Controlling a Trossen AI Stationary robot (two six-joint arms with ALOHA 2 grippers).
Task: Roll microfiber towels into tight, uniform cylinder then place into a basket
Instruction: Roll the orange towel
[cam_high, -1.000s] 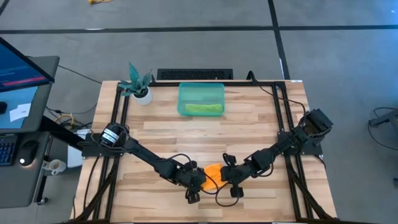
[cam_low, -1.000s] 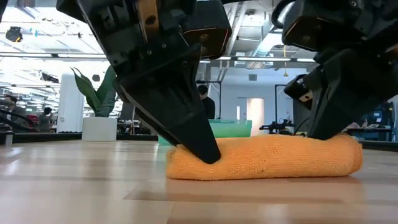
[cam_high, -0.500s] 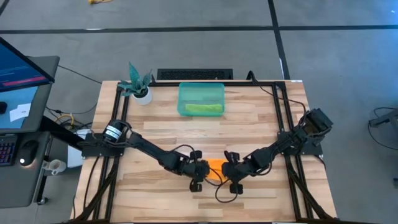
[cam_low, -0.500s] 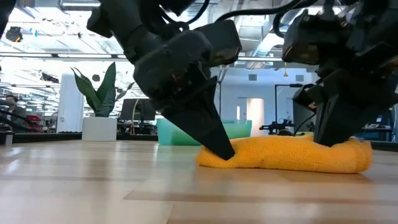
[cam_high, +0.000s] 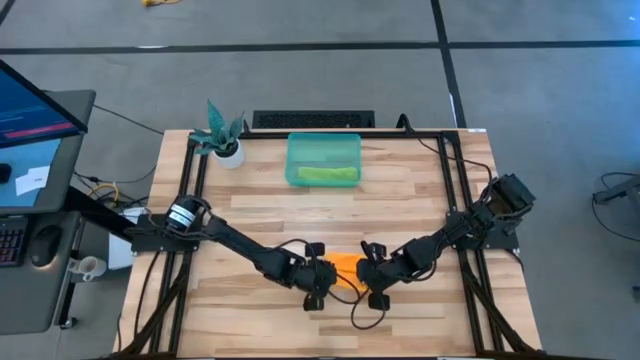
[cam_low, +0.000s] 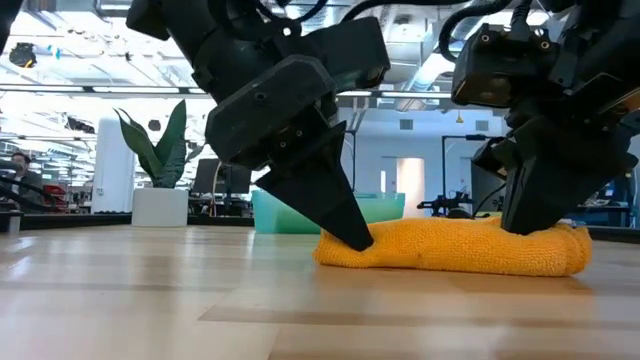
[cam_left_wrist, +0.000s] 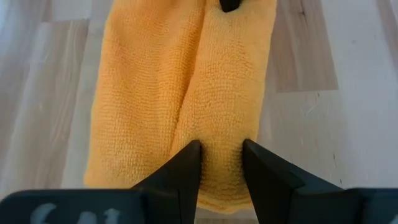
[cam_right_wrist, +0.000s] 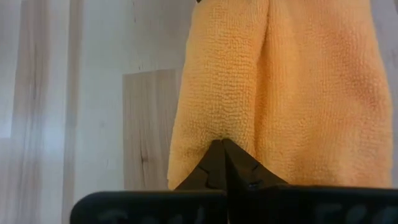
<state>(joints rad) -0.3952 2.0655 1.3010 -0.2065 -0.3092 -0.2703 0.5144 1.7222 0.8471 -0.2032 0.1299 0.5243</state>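
Two dark grippers work the bright orange microfiber towel (cam_high: 345, 268) near the front edge of the pale wooden slatted table (cam_high: 420, 190). Compared with a second ago, the towel is shorter along its length and looks flatter, and it has shifted across the low view; the left gripper (cam_high: 314, 283) has swung from steep to slanted and moved inward with the cloth. We judge that the roll is being gathered and tightened, not yet finished: the wrist views show two soft lobes with a crease between them, not one firm cylinder.

Our left gripper (cam_left_wrist: 221, 163) pinches a fold of the orange towel (cam_left_wrist: 180, 93) between partly parted fingers. Our right gripper (cam_right_wrist: 224, 155) has its fingers pressed together to a point, and that point presses into the end of the orange towel (cam_right_wrist: 280, 81); whether any cloth is caught between them we cannot tell.

Fine looped pile covers the towel (cam_low: 450, 247), plush and yielding, so it should slump if released. Well apart, at the table's far side, the small translucent teal-green plastic basket (cam_high: 323, 147) already holds a lime green rolled towel (cam_high: 327, 174). Beside it stands a white pot with a teal plant (cam_high: 222, 135).
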